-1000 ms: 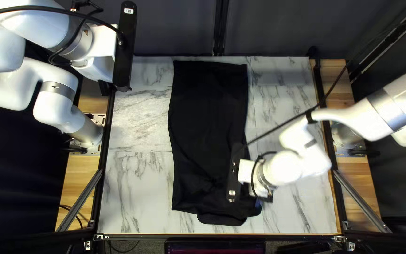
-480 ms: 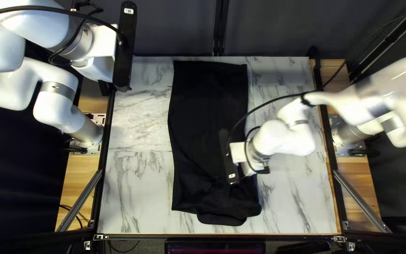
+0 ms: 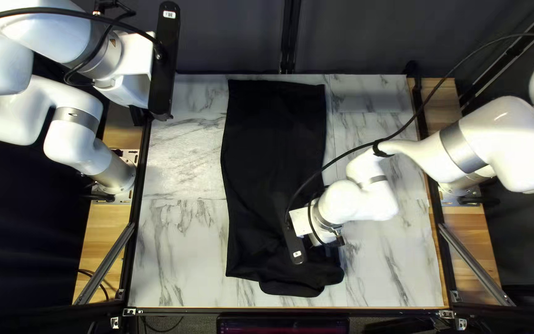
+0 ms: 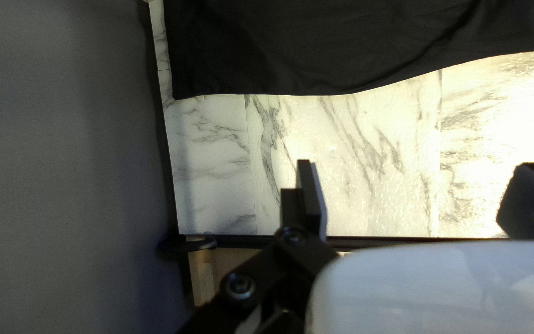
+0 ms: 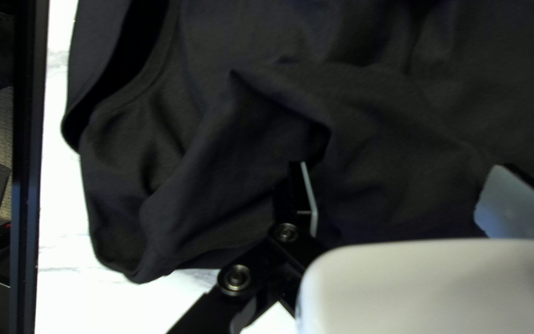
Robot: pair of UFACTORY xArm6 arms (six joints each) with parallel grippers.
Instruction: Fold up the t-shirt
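Marble-look tabletop (image 3: 180, 247) has strips showing along both long sides of the black t-shirt (image 3: 273, 136), so there's some wiggle room. Shirt's lying lengthwise mid-table, smoothish far end, pretty rumpled near end. Left gripper (image 3: 132, 89) is spread by the table's left edge; right gripper (image 3: 324, 236), also spread, is over the rumples.

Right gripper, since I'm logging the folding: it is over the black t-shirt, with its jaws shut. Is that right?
Not quite: the jaws are open, with a wide gap between them, as the right wrist view shows. The right gripper is over the black t-shirt.
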